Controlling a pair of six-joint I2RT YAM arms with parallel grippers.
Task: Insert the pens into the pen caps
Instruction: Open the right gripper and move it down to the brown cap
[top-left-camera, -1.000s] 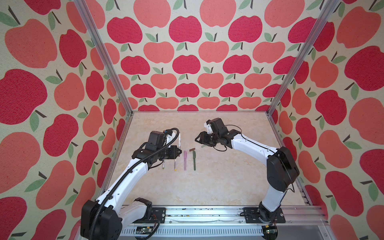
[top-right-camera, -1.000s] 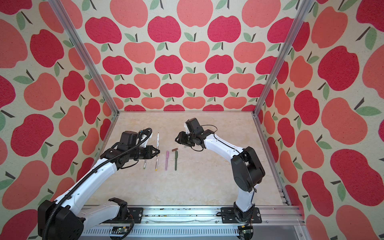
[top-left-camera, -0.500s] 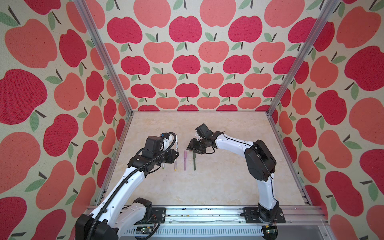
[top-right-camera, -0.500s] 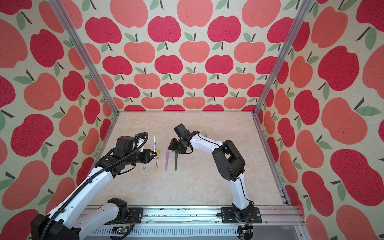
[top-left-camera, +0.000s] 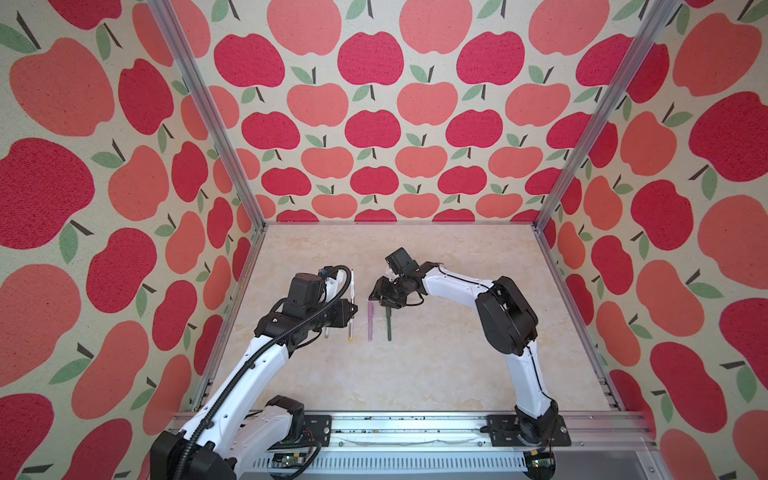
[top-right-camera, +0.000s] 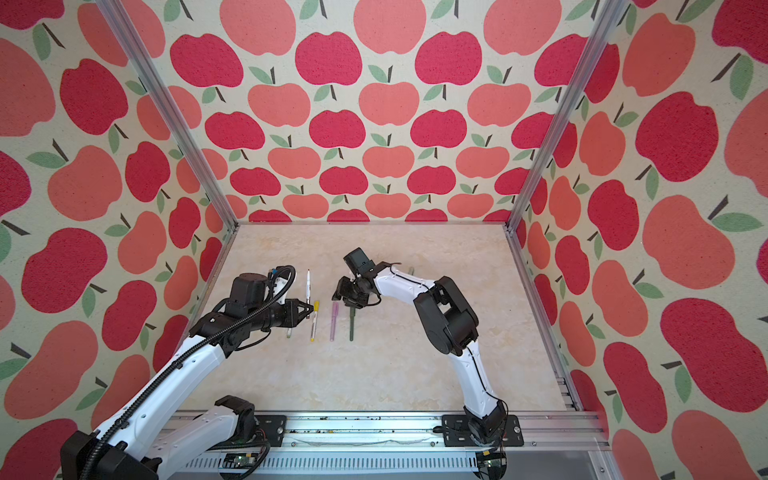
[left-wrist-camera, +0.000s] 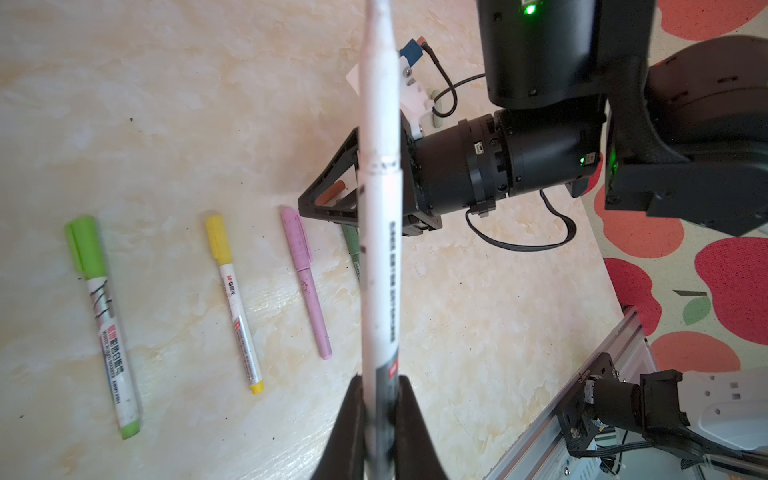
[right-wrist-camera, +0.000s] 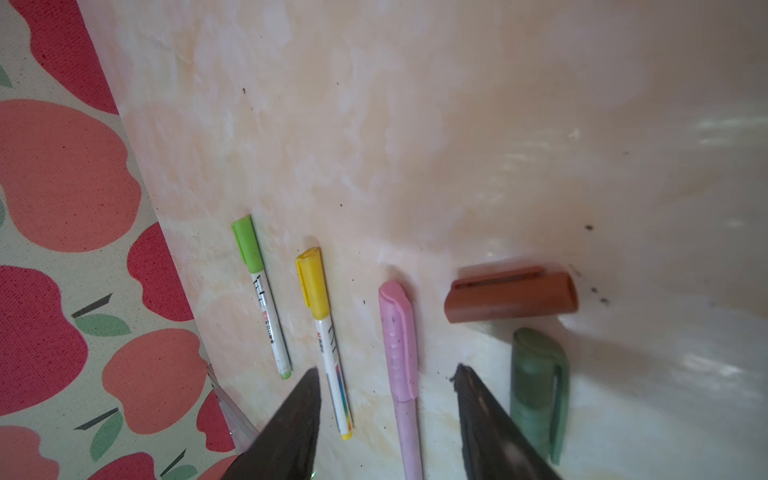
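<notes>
The white pen (left-wrist-camera: 380, 232) with the printed barrel is up off the table (right-wrist-camera: 540, 124), pinched tight at its back end by the left gripper (left-wrist-camera: 379, 380). It sticks out crosswise from the jaws with the writing end free, which makes sense if a cap has to be pushed on there. How steeply it's tilted, hard to say.

The cap it probably wants is the brown cap (right-wrist-camera: 511, 297). That one lies crosswise on the table just past the capped end of the dark green pen (right-wrist-camera: 536, 382). The right gripper (right-wrist-camera: 384, 370) hangs low nearby with its jaws spread and nothing between them. It looks set up for a grab, though right now it sits short of the cap and more over the pink pen (right-wrist-camera: 401, 353).

The rest looks done. The lime pen (right-wrist-camera: 259, 291), yellow pen (right-wrist-camera: 324, 332), pink pen and dark green pen lie side by side in a tidy row, caps on, parked out of the way.

Hard bits:
- The white pen's tip runs off the edge of the left wrist view.
- In that same view the dark green pen is mostly hidden behind the held pen and the right gripper.
- In both top views the brown cap is buried under the right gripper.
- There's a pale stub (left-wrist-camera: 437, 112) past the right gripper's mount, and it could be a cap, a pen or just rig hardware.
</notes>
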